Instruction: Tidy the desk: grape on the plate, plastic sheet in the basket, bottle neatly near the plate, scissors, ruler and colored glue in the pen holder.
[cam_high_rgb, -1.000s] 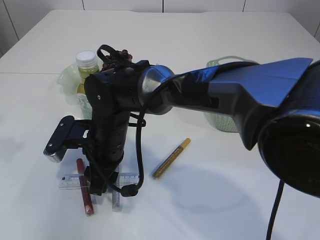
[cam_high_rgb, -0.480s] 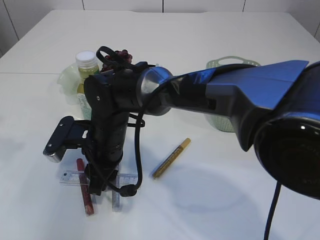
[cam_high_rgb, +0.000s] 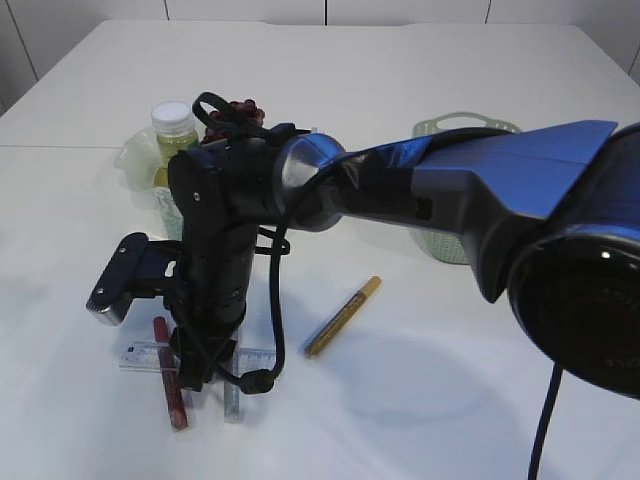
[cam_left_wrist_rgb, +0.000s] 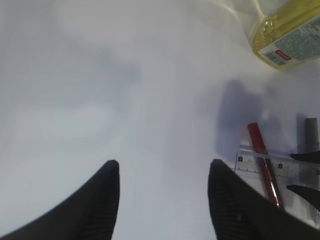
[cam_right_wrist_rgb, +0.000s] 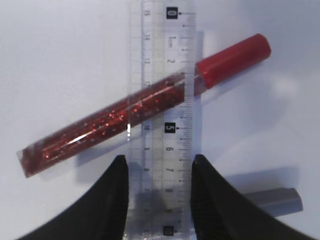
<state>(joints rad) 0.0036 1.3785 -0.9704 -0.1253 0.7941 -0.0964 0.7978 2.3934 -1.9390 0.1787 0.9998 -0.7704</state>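
Right gripper (cam_right_wrist_rgb: 159, 172) reaches down over the clear ruler (cam_right_wrist_rgb: 161, 100), its two dark fingers (cam_right_wrist_rgb: 112, 200) straddling the ruler's edges with the jaws partly closed around it; whether they already pinch it I cannot tell. Under the ruler a red glitter glue tube (cam_right_wrist_rgb: 100, 125) lies crosswise and a grey one (cam_right_wrist_rgb: 272, 200) pokes out to the side. Left gripper (cam_left_wrist_rgb: 162, 195) hangs open over bare table (cam_left_wrist_rgb: 100, 75), holding nothing, near the yellow bottle (cam_left_wrist_rgb: 287, 35); a gold pen (cam_high_rgb: 343, 316) lies apart, with the green basket (cam_high_rgb: 440, 245) behind the arm

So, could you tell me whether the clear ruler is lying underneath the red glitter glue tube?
No, the right wrist view shows the clear ruler lying across the top of the red glitter glue tube.
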